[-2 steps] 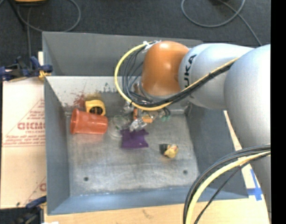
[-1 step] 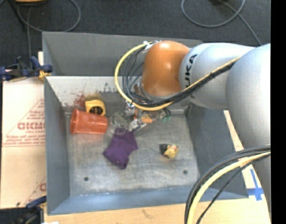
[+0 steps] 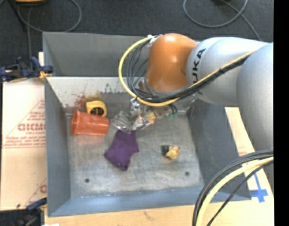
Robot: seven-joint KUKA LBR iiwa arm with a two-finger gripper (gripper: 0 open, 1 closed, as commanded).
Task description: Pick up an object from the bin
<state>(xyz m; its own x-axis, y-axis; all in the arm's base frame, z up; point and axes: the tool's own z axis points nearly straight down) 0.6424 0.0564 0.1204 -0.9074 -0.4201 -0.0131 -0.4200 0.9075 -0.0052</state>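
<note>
My gripper (image 3: 133, 117) hangs below the orange wrist cover, near the middle of the bin toward its back wall. Its metal fingers are down among a clear plastic item (image 3: 120, 122) and the upper edge of a purple cloth (image 3: 121, 149) that lies crumpled on the bin floor. An orange plastic cup (image 3: 89, 123) lies on its side to the left of the gripper. Just behind the cup sits a yellow tape measure (image 3: 96, 108).
A small yellow and dark object (image 3: 171, 151) lies on the floor to the right of the cloth. The arm and its looped cables cover the bin's back right part. The front floor of the bin is bare metal.
</note>
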